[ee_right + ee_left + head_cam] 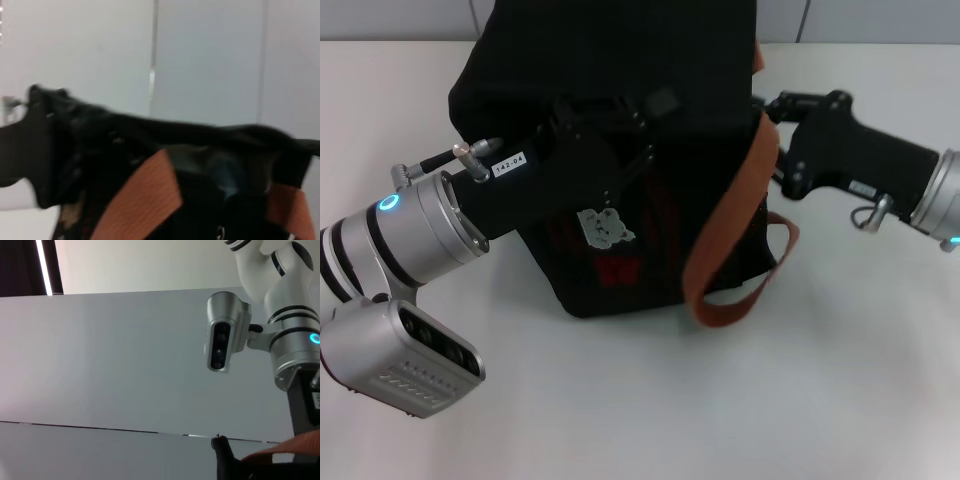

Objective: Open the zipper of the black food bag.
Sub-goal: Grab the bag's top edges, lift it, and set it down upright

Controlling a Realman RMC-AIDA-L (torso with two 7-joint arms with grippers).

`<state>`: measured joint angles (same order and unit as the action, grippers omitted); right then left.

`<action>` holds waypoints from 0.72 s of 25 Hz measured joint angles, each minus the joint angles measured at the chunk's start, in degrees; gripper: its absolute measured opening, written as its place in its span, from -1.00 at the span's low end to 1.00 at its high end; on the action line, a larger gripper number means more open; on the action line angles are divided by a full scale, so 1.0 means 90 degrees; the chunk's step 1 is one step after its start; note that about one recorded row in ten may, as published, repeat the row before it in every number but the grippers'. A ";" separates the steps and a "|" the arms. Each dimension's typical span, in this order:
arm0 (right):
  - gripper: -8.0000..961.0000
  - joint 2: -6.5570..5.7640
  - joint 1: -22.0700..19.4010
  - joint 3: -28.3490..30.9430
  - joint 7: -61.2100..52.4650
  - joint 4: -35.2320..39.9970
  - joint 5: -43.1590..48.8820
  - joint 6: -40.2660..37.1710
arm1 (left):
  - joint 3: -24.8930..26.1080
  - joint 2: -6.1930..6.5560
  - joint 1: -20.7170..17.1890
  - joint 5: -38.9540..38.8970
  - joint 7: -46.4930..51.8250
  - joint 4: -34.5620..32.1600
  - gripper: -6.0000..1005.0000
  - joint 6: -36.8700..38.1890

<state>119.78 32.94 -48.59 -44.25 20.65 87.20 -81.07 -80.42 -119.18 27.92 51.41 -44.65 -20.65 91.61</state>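
Nearest, the left gripper [620, 130] presses against the black food bag [620, 60] top; the right gripper [765, 105] touches its side. The left most likely grips the bag; the right's grip can't be told.

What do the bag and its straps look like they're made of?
The bag looks like soft matte black fabric; it sags and creases in the right wrist view. The straps look like flat orange-brown woven webbing that curls in loops, though no weave is visible. Both grippers are at the bag.
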 joint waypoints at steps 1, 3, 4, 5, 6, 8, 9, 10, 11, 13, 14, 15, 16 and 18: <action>-0.54 0.0000 0.0000 0.0000 0.0000 0.0000 0.0000 0.0000 | 0.0000 0.0000 0.0001 0.0001 0.0000 0.0000 -0.81 0.0000; -0.53 -0.0006 -0.0154 -0.0053 -0.0001 0.0037 -0.0034 -0.0011 | 0.0000 0.0000 0.0002 0.0001 0.0000 0.0000 -0.81 -0.0001; -0.50 -0.0010 -0.0195 -0.0059 -0.0001 0.0050 -0.0043 -0.0028 | 0.0000 0.0000 0.0002 0.0002 0.0000 0.0000 -0.81 -0.0002; -0.48 -0.0017 -0.0235 -0.0073 0.0002 0.0067 -0.0047 -0.0060 | 0.0000 0.0000 0.0002 0.0002 0.0000 0.0000 -0.81 -0.0002; -0.45 -0.0017 -0.0235 -0.0073 0.0002 0.0067 -0.0047 -0.0060 | 0.0000 0.0000 0.0004 0.0001 0.0000 -0.0001 -0.81 -0.0002; -0.40 -0.0023 -0.0283 -0.0088 0.0003 0.0111 -0.0048 -0.0140 | 0.0000 0.0000 0.0003 0.0000 0.0000 -0.0001 -0.81 0.0000; -0.37 -0.0023 -0.0283 -0.0088 0.0003 0.0111 -0.0048 -0.0140 | 0.0000 0.0000 0.0003 0.0000 0.0000 -0.0001 -0.81 0.0000; -0.35 -0.0022 -0.0279 -0.0082 0.0003 0.0129 -0.0049 -0.0148 | -0.0001 0.0000 0.0003 0.0000 0.0000 0.0000 -0.81 0.0002; -0.32 -0.0009 -0.0201 -0.0069 0.0004 0.0141 -0.0050 -0.0121 | -0.0006 0.0000 0.0006 0.0000 0.0000 0.0000 -0.81 0.0006; -0.30 -0.0003 -0.0170 -0.0069 0.0005 0.0140 -0.0051 -0.0094 | -0.0006 0.0000 0.0006 0.0000 0.0000 0.0000 -0.81 0.0006; -0.30 0.0005 -0.0121 -0.0062 0.0005 0.0131 -0.0072 -0.0033 | -0.0011 0.0000 0.0005 0.0000 0.0000 0.0000 -0.81 0.0012; -0.30 0.0005 -0.0121 -0.0062 0.0005 0.0131 -0.0072 -0.0033 | -0.0011 0.0000 0.0005 0.0000 0.0000 0.0000 -0.81 0.0012; -0.30 0.0008 -0.0102 -0.0062 0.0005 0.0125 -0.0112 0.0004 | -0.0031 0.0000 0.0006 -0.0001 0.0000 -0.0001 -0.81 0.0020; -0.30 0.0012 -0.0075 -0.0085 0.0005 0.0121 -0.0203 0.0065 | -0.0086 0.0000 0.0005 -0.0030 0.0000 -0.0006 -0.81 0.0030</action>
<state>119.89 32.27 -49.35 -44.21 21.74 85.37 -80.49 -81.19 -119.18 27.96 51.14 -44.65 -20.71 91.88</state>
